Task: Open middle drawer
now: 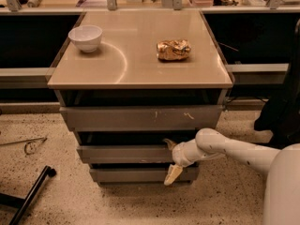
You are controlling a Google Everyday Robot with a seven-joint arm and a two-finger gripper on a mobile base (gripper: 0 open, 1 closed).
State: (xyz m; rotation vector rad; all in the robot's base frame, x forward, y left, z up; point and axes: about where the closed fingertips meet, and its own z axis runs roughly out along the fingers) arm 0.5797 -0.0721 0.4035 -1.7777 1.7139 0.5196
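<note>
The grey cabinet has three stacked drawer fronts. The middle drawer (124, 153) is the plain grey front below the widest scratched front (140, 118) and above the narrowest one (136, 174). My gripper (170, 159) is at the right part of the middle drawer's front, on a white arm reaching in from the right. It is open. One tan finger (168, 144) pokes into the dark gap above the drawer's top edge. The other finger (172, 175) hangs in front, over the bottom drawer front. The middle drawer stands out slightly from the cabinet.
On the cabinet top (136, 74) stand a white bowl (86, 37) at the back left and a crumpled gold bag (173, 49) at the right. A black pole (28, 196) and a wire loop (29, 146) lie on the speckled floor at left. A dark shape (281, 111) stands at right.
</note>
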